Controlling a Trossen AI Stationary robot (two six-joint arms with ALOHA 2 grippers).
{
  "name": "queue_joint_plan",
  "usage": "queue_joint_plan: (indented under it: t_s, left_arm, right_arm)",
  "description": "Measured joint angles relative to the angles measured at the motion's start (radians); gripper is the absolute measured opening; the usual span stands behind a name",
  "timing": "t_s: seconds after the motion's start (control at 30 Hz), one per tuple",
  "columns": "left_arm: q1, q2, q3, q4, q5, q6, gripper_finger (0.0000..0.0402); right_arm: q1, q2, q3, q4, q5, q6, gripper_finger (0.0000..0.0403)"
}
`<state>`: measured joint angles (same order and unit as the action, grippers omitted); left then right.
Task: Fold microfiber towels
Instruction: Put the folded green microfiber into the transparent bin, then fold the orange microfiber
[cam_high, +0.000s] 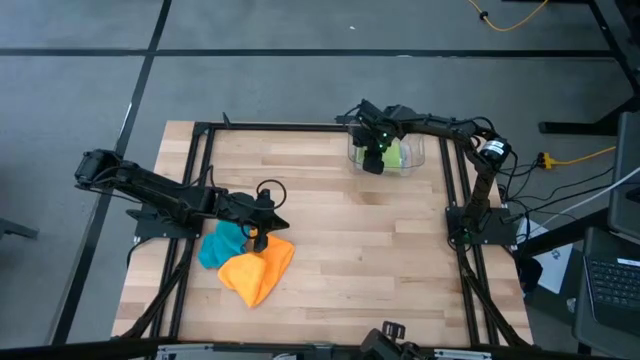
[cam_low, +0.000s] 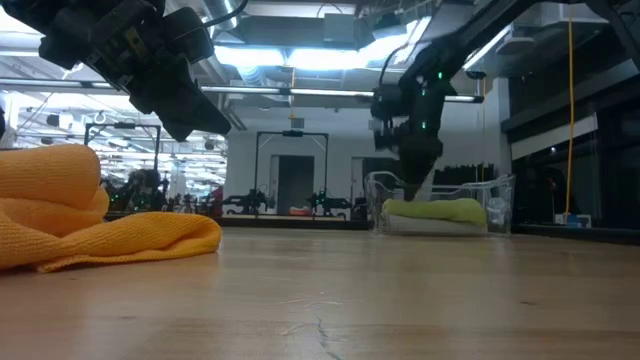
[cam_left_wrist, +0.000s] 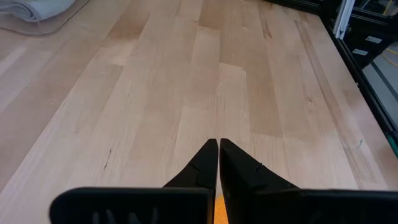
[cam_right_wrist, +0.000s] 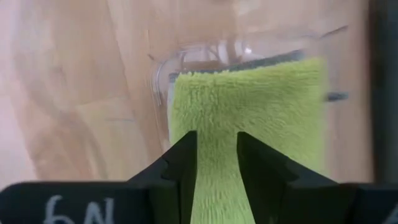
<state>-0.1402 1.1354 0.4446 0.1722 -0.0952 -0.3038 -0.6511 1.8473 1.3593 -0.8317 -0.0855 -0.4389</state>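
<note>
At the upper right of the overhead frame we see the right gripper (cam_high: 373, 158) poised over a clear plastic bin (cam_high: 416, 160) that sits near the far edge of the pale wooden slat table (cam_high: 360, 240); its two dark fingers (cam_right_wrist: 181, 163) stand partly spread, with a strip of pile showing in the gap between them, and they grip nothing that we can make out. Inside the bin lies a lime green microfiber towel (cam_right_wrist: 249, 112), folded flat; in the level view across the table it shows as a low green pad (cam_low: 436, 211) behind the clear wall, with the gripper (cam_low: 416, 188) hanging just above it. Whether the fingertips touch the pile we cannot tell. At the lower left of the overhead frame the left gripper (cam_high: 262, 232) hovers over a heap of two cloths: an orange microfiber towel (cam_high: 260, 268), rumpled and lying nearest the table's front edge, and a teal blue microfiber towel (cam_high: 222, 244), bunched up against it on its left and partly under the arm. The left gripper's fingers (cam_left_wrist: 202, 168) are pressed together, tip against tip, with a sliver of orange visible beneath them in its wrist view. In the level view the orange towel (cam_low: 90, 225) fills the left of the frame as a soft mound, and the left gripper (cam_low: 195, 112) hangs above it, clear of the cloth. The two arms work well apart, at opposite corners of the table.
</note>
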Motion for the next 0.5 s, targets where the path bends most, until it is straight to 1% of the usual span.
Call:
queue_joint_plan:
  t_s: [0.13,0.23,0.3,0.37,0.43,0.5]
  left_arm:
    - [0.000,0.000,0.000,0.000,0.000,0.000,0.0009]
    - [0.000,0.000,0.000,0.000,0.000,0.000,0.0009]
    - [0.000,0.000,0.000,0.000,0.000,0.000,0.0009]
    - [0.000,0.000,0.000,0.000,0.000,0.000,0.0009]
    - [0.000,0.000,0.000,0.000,0.000,0.000,0.0009]
    - [0.000,0.000,0.000,0.000,0.000,0.000,0.0009]
  right_arm:
    - [-0.008,-0.096,0.067,-0.024,0.013,0.042,0.0117]
    - [-0.007,-0.171,0.081,0.012,-0.008,0.077,0.0117]
    - [0.011,-0.219,0.084,0.061,-0.080,0.117,0.0117]
    - [0.042,-0.248,0.084,0.098,-0.189,0.156,0.0117]
    - [0.090,-0.261,0.084,0.177,-0.298,0.203,0.0117]
    - [0.158,-0.263,0.084,0.278,-0.345,0.222,0.0117]
